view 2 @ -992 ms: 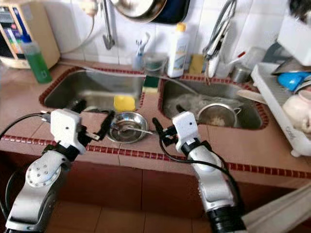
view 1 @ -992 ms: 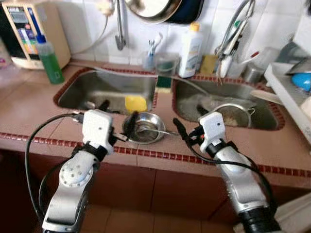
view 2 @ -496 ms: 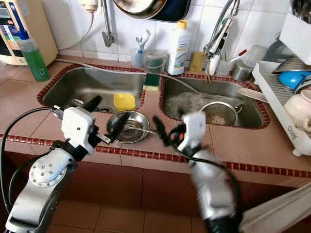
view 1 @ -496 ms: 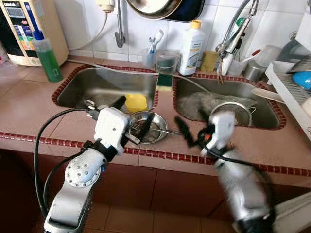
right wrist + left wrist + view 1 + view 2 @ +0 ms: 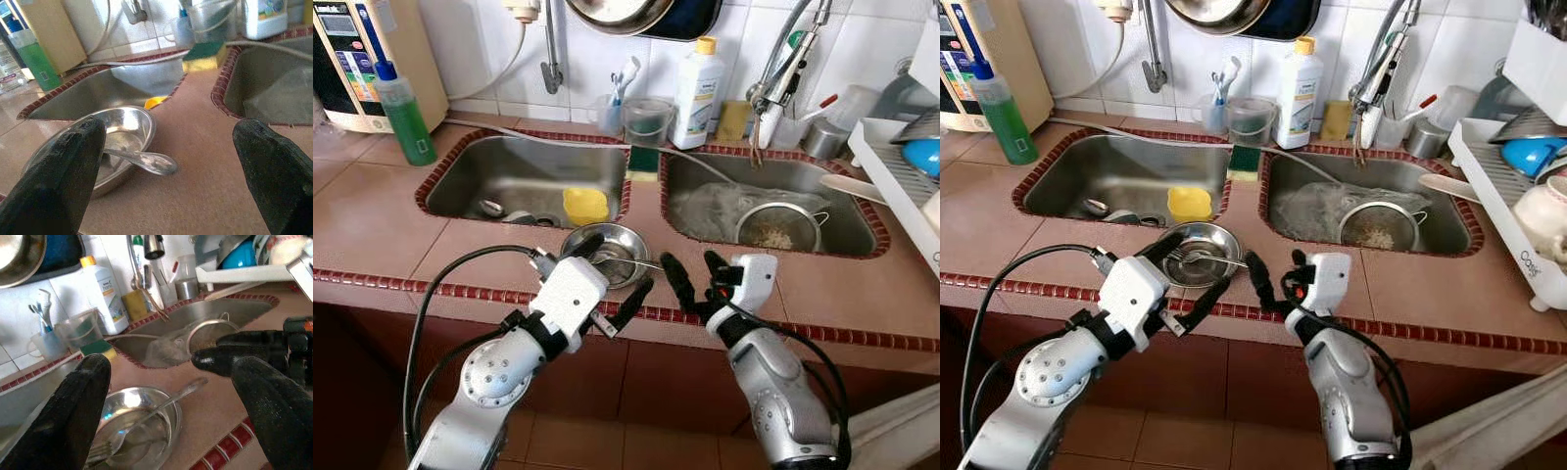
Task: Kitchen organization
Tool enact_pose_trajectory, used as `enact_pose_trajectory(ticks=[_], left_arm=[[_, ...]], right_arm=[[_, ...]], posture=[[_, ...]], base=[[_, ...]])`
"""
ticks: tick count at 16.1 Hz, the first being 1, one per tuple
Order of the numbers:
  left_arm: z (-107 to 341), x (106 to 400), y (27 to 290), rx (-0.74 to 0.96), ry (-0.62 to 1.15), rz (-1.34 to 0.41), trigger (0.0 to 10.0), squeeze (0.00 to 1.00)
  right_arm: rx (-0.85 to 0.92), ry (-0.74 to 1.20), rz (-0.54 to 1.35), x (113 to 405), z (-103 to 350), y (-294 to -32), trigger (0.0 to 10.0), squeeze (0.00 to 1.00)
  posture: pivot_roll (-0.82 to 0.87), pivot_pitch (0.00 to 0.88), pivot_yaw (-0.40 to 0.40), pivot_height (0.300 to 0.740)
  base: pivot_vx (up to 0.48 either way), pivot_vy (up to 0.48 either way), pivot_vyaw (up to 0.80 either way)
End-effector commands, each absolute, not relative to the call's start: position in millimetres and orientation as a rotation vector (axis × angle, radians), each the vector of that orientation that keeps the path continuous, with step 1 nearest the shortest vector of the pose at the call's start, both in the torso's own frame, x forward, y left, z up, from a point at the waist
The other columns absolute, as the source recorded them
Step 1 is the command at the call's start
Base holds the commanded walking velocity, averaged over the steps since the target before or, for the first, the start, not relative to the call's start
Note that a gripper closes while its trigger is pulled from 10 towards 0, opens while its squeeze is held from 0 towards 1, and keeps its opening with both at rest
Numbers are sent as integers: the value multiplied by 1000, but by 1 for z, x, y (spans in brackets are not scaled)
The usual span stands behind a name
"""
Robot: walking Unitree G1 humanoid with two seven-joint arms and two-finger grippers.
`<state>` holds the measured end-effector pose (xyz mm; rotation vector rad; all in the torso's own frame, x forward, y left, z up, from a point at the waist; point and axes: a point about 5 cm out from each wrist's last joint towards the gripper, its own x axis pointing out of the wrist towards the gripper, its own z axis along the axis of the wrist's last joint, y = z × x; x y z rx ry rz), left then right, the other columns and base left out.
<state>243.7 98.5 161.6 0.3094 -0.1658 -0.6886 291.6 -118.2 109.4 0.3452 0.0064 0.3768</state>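
Observation:
A small steel bowl [image 5: 607, 254] sits on the tiled counter between the two sinks, with a fork [image 5: 636, 262] resting in it, handle over the right rim. My left gripper [image 5: 617, 264] is open at the bowl's near side, one finger over the rim and the other by the counter's front edge. My right gripper [image 5: 690, 268] is open just right of the bowl, above the counter edge, holding nothing. In the left wrist view the bowl [image 5: 132, 431] lies between the spread fingers. From the right wrist the bowl [image 5: 122, 132] and fork [image 5: 146, 161] lie ahead.
A yellow plastic bowl lies in the left sink [image 5: 489, 166]; a strainer [image 5: 773, 227] sits in the right sink. A green soap bottle [image 5: 409, 117], a white bottle [image 5: 697, 83], a cup [image 5: 648, 122] and a green sponge [image 5: 643, 160] line the back. A dish rack [image 5: 901, 171] stands right.
My left gripper has swung right to the bowl's near rim. The right gripper has moved down and toward the front counter edge. The camera has shifted slightly.

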Motion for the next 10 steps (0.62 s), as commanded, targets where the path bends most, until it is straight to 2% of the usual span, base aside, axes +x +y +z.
enact_pose_trajectory(ticks=[1, 6, 10], left_arm=[[161, 241, 100, 334, -168, -698, 10000, 0], [162, 243, 105, 349, -162, -696, 10000, 0], [166, 243, 105, 349, -175, -694, 10000, 0]], right_arm=[[376, 27, 349, 292, 104, -122, 10000, 0], [650, 59, 359, 301, 100, -118, 10000, 0], [790, 90, 425, 310, 103, -105, 10000, 0]], posture=[[-17, 53, -33, 740], [-9, 52, -28, 740], [4, 43, -32, 740]], base=[[0, 0, 0], [0, 0, 0], [0, 0, 0]])
